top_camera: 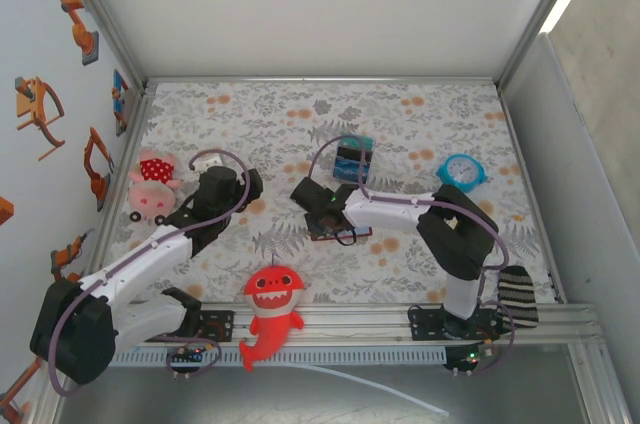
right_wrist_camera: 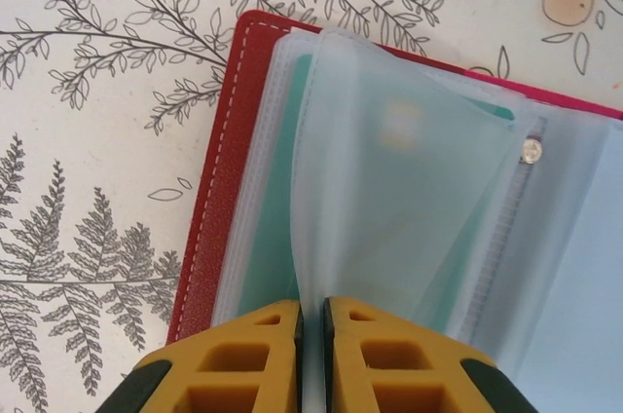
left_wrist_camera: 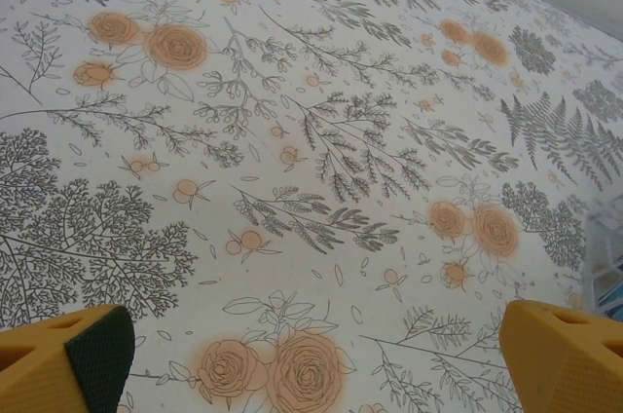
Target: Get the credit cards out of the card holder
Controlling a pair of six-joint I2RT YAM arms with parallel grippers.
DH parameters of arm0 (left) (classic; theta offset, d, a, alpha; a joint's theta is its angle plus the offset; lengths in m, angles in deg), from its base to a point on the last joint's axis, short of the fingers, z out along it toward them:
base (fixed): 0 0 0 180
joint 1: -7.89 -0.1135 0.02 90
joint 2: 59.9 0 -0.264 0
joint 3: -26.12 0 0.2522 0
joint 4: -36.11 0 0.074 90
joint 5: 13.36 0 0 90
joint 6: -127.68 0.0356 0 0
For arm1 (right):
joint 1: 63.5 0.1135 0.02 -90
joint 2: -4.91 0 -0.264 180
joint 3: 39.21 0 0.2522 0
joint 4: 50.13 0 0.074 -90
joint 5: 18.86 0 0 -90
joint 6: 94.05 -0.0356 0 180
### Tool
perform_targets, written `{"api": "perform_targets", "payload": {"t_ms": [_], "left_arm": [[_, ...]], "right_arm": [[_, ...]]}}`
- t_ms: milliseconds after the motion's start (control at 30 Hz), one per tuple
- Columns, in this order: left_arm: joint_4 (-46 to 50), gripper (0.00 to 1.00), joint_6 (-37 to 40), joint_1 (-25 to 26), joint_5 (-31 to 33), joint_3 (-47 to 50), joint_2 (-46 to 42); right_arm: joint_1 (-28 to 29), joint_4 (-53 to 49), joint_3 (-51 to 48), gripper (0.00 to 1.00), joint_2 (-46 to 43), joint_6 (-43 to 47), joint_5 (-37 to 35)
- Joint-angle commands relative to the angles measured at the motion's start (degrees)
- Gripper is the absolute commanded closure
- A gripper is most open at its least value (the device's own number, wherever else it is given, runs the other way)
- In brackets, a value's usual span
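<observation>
Right pincer [right_wrist_camera: 311,314] clenched on a clear sleeve [right_wrist_camera: 389,189] of the open holder [right_wrist_camera: 209,228].
The holder lies flat on the counter [top_camera: 400,124] at the centre of the top view. A teal card [right_wrist_camera: 265,238] shows through its sleeves. Left pincer [left_wrist_camera: 321,345] gapes wide above the counter, grasping nothing.

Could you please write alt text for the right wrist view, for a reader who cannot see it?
The right gripper is pinched shut on a bowed, translucent plastic sleeve of the open dark red card holder. A teal card shows through the sleeves beneath, and the holder lies on a leaf-patterned tablecloth.
</observation>
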Motion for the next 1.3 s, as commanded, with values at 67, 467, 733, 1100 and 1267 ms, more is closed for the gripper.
{"api": "perform_targets", "payload": {"t_ms": [67,467,733,1100,1267], "left_arm": [[-1.14,0.03,2.37,1.81,0.15,-3.11,1.72],[-4.44,0.03,5.36,7.01,0.16,-5.02,6.23],[-2.22,0.03,7.12,9.65,1.60,-5.76,9.88],[-3.51,0.03,9.16,18.23,4.27,-7.81,18.46],[-1.07,0.03,11.41,22.08,7.71,-11.76,23.66]], "right_arm": [[-0.23,-0.93,-1.27,0.85,-3.82,-2.01,-2.34],[-1.68,-1.46,-3.65,0.78,-7.09,-4.04,-5.67],[-3.39,-1.46,-5.65,0.68,-9.73,-4.59,-5.84],[-5.91,-1.46,-8.70,0.68,-13.31,-5.65,-6.10],[-7.38,-1.46,-10.66,0.69,-15.67,-6.26,-6.02]]}}
